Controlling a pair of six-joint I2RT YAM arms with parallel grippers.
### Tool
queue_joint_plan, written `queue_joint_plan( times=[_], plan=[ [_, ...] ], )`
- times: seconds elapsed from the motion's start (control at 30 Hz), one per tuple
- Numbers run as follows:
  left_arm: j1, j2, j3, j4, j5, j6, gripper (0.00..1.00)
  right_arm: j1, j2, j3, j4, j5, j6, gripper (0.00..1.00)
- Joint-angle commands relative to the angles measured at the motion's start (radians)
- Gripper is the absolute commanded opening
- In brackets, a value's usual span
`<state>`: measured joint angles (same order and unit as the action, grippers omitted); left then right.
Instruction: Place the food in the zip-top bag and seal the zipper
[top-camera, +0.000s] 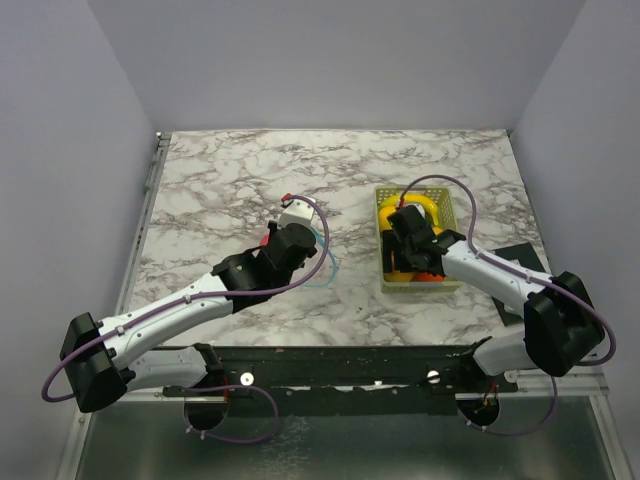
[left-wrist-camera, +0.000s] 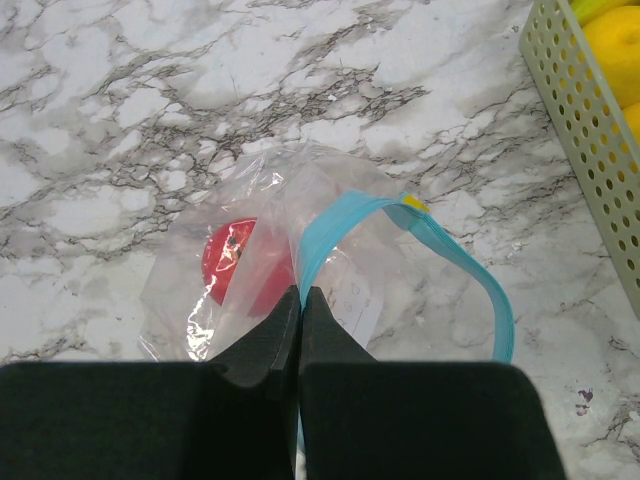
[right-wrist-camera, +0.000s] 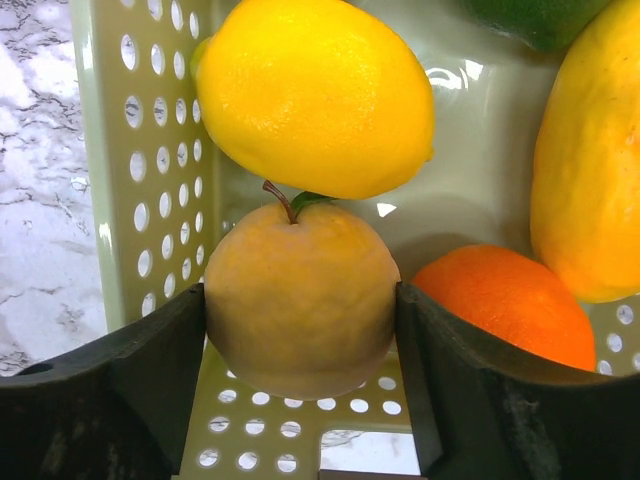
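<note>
The left fingers (left-wrist-camera: 301, 305) are pressed flat together with no gap. Their tips pinch the edge of the clear bag (left-wrist-camera: 330, 200), right where the blue zipper (left-wrist-camera: 345, 215) comes down to meet them. From the tips the zipper runs up and away, bends at a small yellow tab, then loops back down on the right. The mouth of the bag gapes between the two runs of the strip. A red apple (left-wrist-camera: 245, 265) lies inside the bag just ahead of the tips, to their left. The bag rests on the marble bench (left-wrist-camera: 120, 90).

The right fingers (right-wrist-camera: 185, 335) are down inside the slotted basket (right-wrist-camera: 140, 150), spread wide. Each one is tight against one side of a pale yellow fruit (right-wrist-camera: 300, 300) with a short stalk. A lemon (right-wrist-camera: 315, 95) sits just beyond that fruit, touching its top. An orange (right-wrist-camera: 500, 300) lies right outside the right-hand finger. A big yellow fruit (right-wrist-camera: 590, 150) stands beyond the orange, and a green piece (right-wrist-camera: 540, 15) shows at the far edge.
</note>
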<state>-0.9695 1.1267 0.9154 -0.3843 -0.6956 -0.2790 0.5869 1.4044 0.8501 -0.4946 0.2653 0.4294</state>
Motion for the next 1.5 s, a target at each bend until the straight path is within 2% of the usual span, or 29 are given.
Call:
queue_joint_plan(
  times=[0.0,0.17,0.3,0.57,0.93,1.27,1.47],
  plan=[
    [0.004,0.004,0.023,-0.003,0.015,0.008,0.0,-0.007,0.002,-0.013,-0.017,0.018,0.017,0.67],
    [0.004,0.001,0.022,-0.004,0.013,0.006,0.0,-0.007,-0.036,0.025,-0.069,0.068,0.025,0.44],
    [0.005,0.001,0.023,-0.004,0.014,0.007,0.0,-0.007,-0.082,0.057,-0.112,0.091,0.032,0.38],
    [0.005,0.002,0.023,-0.005,0.016,0.007,0.0,-0.006,-0.18,0.127,-0.163,0.049,0.032,0.35],
    [0.005,0.005,0.025,-0.005,0.019,0.008,0.0,0.014,-0.269,0.151,-0.06,-0.244,0.084,0.33],
    [0.004,0.011,0.025,-0.005,0.022,0.005,0.0,0.111,-0.248,0.138,0.092,-0.319,0.19,0.33],
    [0.005,0.013,0.025,-0.004,0.024,0.005,0.0,0.198,-0.168,0.158,0.185,-0.331,0.241,0.33]
  ],
)
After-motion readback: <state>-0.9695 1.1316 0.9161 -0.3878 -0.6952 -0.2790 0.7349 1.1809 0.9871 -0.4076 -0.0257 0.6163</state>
